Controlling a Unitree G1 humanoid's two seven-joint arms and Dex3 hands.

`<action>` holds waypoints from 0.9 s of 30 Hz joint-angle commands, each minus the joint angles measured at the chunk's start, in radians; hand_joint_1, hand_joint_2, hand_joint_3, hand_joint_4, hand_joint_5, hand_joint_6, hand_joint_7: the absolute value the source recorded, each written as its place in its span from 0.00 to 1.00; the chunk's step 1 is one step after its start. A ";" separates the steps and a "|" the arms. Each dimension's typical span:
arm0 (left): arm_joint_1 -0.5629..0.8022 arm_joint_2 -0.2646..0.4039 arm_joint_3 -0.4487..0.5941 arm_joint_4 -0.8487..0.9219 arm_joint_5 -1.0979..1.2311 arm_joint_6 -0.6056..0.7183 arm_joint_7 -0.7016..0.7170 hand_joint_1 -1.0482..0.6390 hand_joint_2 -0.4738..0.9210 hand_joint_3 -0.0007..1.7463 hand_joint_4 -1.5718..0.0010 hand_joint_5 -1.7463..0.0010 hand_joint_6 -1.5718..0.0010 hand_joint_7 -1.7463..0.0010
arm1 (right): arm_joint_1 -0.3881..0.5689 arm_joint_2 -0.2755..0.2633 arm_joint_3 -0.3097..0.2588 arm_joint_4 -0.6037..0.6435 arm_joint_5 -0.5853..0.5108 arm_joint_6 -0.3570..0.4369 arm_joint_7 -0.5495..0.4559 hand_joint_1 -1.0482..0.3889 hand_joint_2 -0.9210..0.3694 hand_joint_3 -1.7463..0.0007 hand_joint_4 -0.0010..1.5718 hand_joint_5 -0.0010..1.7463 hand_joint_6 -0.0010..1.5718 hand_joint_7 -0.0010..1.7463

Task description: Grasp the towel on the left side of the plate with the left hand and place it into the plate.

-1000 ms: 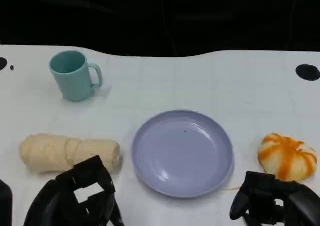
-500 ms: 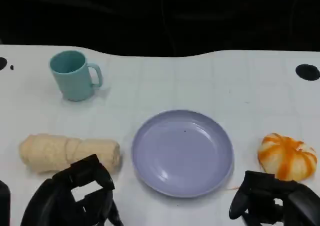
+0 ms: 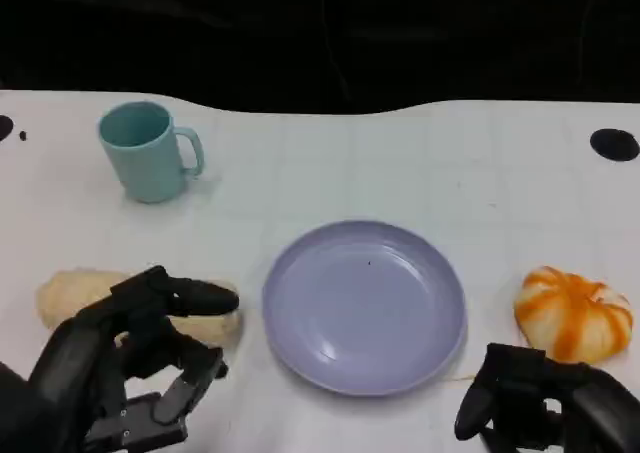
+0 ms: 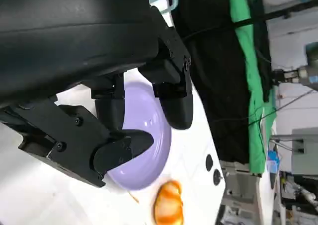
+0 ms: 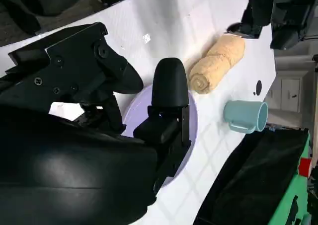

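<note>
The left hand (image 3: 130, 363) hovers with fingers (image 3: 190, 295) spread over the rolled towel (image 3: 75, 295); contact is unclear. The towel lies on the worktop (image 3: 400, 163), left of the plate (image 3: 363, 305). Farther off stands the mug (image 3: 148, 151).

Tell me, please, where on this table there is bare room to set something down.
The widest free patch is the white tabletop behind the round lilac plate, right of the teal handled mug. The plate itself lies bare. It is crowded at the front left, where the left robot hand hangs over the rolled beige towel, and front right, by the orange-striped bun.
</note>
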 commanded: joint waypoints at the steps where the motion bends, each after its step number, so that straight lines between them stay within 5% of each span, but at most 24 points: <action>1: -0.029 0.081 0.001 0.041 0.119 -0.136 -0.034 0.51 0.93 0.28 0.70 0.46 0.67 0.79 | -0.009 0.005 0.003 0.009 0.000 -0.003 -0.008 0.72 0.27 0.34 0.47 1.00 0.40 0.85; 8: -0.060 0.231 0.029 -0.022 0.290 -0.110 -0.069 0.44 1.00 0.06 0.80 0.65 0.73 0.95 | -0.018 0.009 -0.002 0.014 0.010 0.011 -0.011 0.73 0.26 0.33 0.47 1.00 0.40 0.86; 18: -0.164 0.368 -0.039 -0.021 0.751 -0.087 -0.063 0.36 0.98 0.00 0.78 0.81 0.72 0.99 | -0.012 0.009 -0.014 0.011 0.027 0.012 -0.010 0.73 0.25 0.35 0.46 1.00 0.38 0.86; 27: -0.331 0.381 -0.193 0.166 1.019 -0.032 -0.157 0.33 0.99 0.00 0.79 0.86 0.78 1.00 | -0.004 0.001 -0.011 0.001 0.011 0.008 -0.008 0.72 0.24 0.36 0.45 1.00 0.38 0.86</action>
